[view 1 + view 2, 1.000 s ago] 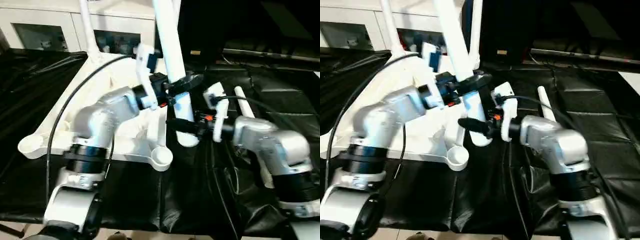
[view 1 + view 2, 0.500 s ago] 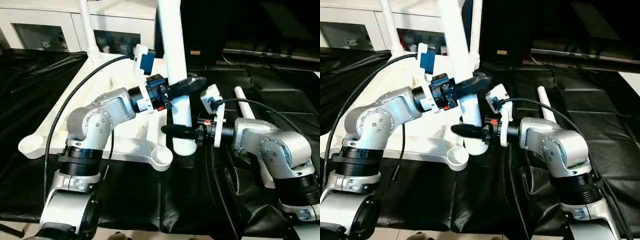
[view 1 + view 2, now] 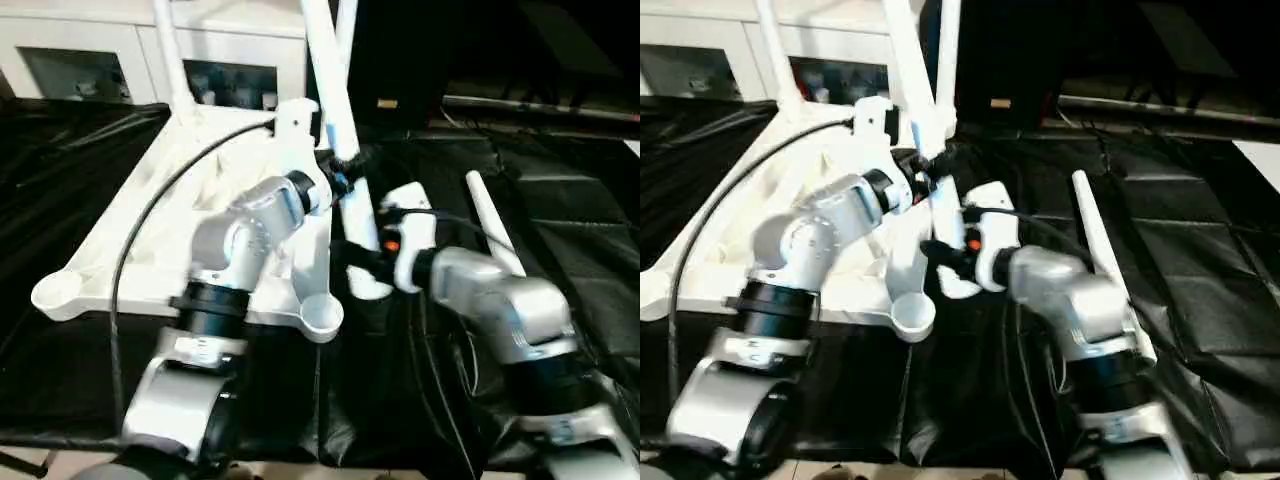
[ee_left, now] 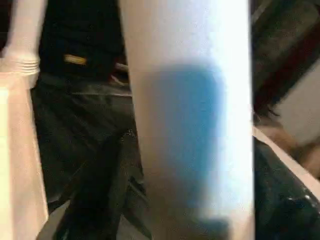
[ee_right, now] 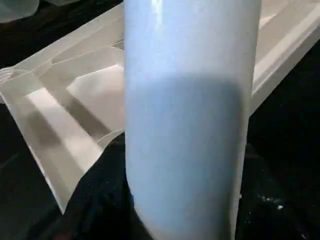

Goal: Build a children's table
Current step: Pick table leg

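Holding one white leg (image 3: 345,175) up at the middle of the frame.
Both tools, left tool (image 3: 345,170) and right tool (image 3: 357,262), pinch it. The tabletop (image 3: 120,240) lies left on the black desk (image 3: 560,200); another leg (image 3: 490,225) lies right.

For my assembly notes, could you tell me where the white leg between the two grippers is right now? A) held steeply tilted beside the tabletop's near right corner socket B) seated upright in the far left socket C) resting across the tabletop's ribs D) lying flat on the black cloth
A: the leg leans steeply between the left gripper and right gripper, its flared end beside the near right corner socket of the tabletop, not in it.
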You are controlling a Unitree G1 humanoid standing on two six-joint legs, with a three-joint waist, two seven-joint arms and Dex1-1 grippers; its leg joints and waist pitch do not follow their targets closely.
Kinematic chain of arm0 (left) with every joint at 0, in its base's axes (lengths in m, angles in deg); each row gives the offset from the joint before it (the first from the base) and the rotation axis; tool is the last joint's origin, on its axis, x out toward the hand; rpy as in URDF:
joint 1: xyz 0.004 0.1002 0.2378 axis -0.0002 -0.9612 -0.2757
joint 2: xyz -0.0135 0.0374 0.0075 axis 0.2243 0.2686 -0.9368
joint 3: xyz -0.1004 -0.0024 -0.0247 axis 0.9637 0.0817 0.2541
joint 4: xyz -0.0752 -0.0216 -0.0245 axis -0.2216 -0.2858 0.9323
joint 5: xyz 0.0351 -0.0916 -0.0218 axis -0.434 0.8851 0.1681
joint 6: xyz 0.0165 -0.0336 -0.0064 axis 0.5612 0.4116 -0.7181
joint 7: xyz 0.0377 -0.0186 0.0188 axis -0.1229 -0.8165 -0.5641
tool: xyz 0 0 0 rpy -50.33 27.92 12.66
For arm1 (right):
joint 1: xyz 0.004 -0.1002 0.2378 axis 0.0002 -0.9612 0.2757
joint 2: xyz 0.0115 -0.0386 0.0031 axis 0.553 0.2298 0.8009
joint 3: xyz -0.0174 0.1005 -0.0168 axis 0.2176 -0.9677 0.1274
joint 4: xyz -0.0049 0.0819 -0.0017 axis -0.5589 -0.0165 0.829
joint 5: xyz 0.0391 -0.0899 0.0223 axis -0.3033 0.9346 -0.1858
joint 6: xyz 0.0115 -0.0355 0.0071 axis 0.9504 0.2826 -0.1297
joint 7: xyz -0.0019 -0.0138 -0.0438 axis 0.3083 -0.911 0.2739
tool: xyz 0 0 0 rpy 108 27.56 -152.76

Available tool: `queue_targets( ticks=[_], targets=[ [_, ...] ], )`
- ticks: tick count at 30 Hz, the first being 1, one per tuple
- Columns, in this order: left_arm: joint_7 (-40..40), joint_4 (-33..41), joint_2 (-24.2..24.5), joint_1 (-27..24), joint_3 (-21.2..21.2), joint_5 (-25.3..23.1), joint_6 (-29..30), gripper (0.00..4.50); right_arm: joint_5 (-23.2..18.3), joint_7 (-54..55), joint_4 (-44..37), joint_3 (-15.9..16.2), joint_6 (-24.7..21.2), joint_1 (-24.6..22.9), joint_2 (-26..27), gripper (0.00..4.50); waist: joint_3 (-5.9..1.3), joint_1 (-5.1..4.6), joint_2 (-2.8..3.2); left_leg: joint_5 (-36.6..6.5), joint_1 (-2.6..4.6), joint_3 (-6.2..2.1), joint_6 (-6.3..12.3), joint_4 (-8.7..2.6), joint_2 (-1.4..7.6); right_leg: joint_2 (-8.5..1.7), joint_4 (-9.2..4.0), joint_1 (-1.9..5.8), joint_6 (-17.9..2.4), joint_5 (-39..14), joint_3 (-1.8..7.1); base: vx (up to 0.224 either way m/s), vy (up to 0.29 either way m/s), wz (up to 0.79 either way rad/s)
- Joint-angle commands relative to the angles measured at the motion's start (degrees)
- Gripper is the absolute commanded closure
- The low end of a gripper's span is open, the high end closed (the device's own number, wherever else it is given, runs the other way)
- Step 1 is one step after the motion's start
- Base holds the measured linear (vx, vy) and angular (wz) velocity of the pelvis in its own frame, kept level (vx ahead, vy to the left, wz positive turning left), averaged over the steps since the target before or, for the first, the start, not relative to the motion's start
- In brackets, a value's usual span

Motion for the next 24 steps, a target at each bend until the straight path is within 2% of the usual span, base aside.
queue_targets(
  ticks=[1, 5, 10, 12, 14, 15, 16, 17, 20, 22, 24],
  targets=[
    [-2.7, -1.3, 0.3, 0.8, 2.6, -0.9, -0.8, 1.72, 0.6, 0.5, -1.2, 0.0, 2.3, 0.0, 0.0, 2.55, -4.51, 0.03, 0.34, -2.6, 0.24, -0.33, 0.64, -3.40, 1.99, -4.07, -3.66, 4.12, -12.1, -0.5, 2.59, 0.000, 0.000, 0.00],
    [-3.4, -1.4, -0.4, 1.2, 3.8, -0.2, -1.3, 2.06, 2.0, 1.6, -0.9, 0.1, 3.2, 0.0, 0.7, 2.55, -4.32, 0.12, 0.44, -4.3, 0.37, -0.33, 0.30, -3.58, 2.13, -4.15, -3.91, 4.03, -12.0, -2.9, 2.63, 0.000, 0.000, 0.00],
    [-2.7, -1.0, -0.7, 1.3, 4.0, 0.8, -0.9, 2.52, 2.8, 2.1, -0.2, -0.2, 4.3, 0.3, 0.9, 2.55, -4.32, 0.05, 0.33, -4.5, 0.31, -0.36, 0.05, -3.62, 2.12, -4.18, -3.87, 4.07, -11.7, -2.7, 2.65, 0.000, 0.000, 0.00],
    [-0.9, -0.1, -0.6, 1.2, 3.6, 1.3, 0.0, 2.56, 2.0, 1.6, -0.1, -1.3, 4.5, 0.5, 1.3, 1.99, -4.30, 0.05, 0.35, -4.4, 0.29, -0.34, 0.25, -3.62, 2.08, -4.21, -3.87, 4.07, -11.8, -2.7, 2.66, 0.000, 0.000, 0.00],
    [0.8, 0.6, -0.2, 1.1, 2.8, 1.6, 0.7, 2.62, 1.4, 0.9, -0.1, -1.8, 4.3, 0.8, 1.1, 1.85, -4.32, 0.03, 0.37, -4.2, 0.28, -0.33, 0.46, -3.60, 2.10, -4.21, -3.84, 4.06, -11.7, -2.5, 2.65, 0.000, 0.000, 0.00],
    [3.3, 1.5, 0.6, 0.9, 1.7, 1.9, 1.4, 2.64, 1.2, 0.1, 0.1, -1.9, 4.2, 1.1, 0.5, 1.79, -4.33, 0.01, 0.28, -4.4, 0.40, -0.30, 0.75, -3.61, 2.07, -4.21, -3.90, 4.05, -11.5, -2.8, 2.64, 0.000, 0.000, 0.00],
    [5.4, 2.3, 1.3, 0.7, 0.7, 2.3, 2.1, 2.64, 0.8, -0.6, 0.2, -2.1, 3.9, 1.3, -0.1, 1.68, -4.30, 0.04, 0.45, -4.3, 0.46, -0.30, 0.88, -3.65, 2.11, -4.16, -3.85, 3.94, -11.6, -3.0, 2.64, 0.000, 0.000, 0.00],
    [7.5, 2.9, 2.1, 0.5, -0.2, 2.6, 2.8, 2.65, 0.4, -1.5, 0.3, -2.3, 3.5, 1.5, -0.8, 1.45, -4.28, 0.04, 0.44, -4.4, 0.51, -0.30, 0.87, -3.65, 2.18, -4.23, -3.84, 3.89, -11.7, -3.1, 2.64, 0.000, 0.000, 0.00],
    [13.1, 4.4, 4.3, -0.1, -2.7, 3.3, 3.6, 2.66, -0.1, -3.9, 0.4, -2.6, 3.0, 1.9, -2.6, 1.41, -4.29, 0.20, 0.53, -4.1, 0.54, -0.29, 0.76, -3.63, 2.24, -4.25, -3.67, 3.88, -12.4, -2.4, 2.62, 0.000, 0.000, 0.00],
    [21.1, 7.4, 7.4, -1.2, -5.0, 5.7, 5.4, 2.66, -2.5, -12.0, -1.2, -1.5, 0.3, 1.7, -7.9, 1.40, -4.33, 0.39, 0.48, -4.0, 0.62, -0.19, 1.15, -3.58, 2.31, -4.18, -3.45, 4.10, -12.9, -1.4, 2.67, 0.000, 0.000, 0.00],
    [23.1, 8.2, 8.1, -1.4, -5.2, 6.4, 5.9, 2.66, -3.4, -15.5, -2.4, -0.4, -0.6, 1.1, -10.2, 1.40, -4.22, 0.40, 0.48, -3.4, 0.35, -0.15, 1.48, -3.52, 2.24, -4.17, -3.36, 4.17, -13.3, -0.3, 2.68, 0.000, 0.000, 0.00]
  ],
)
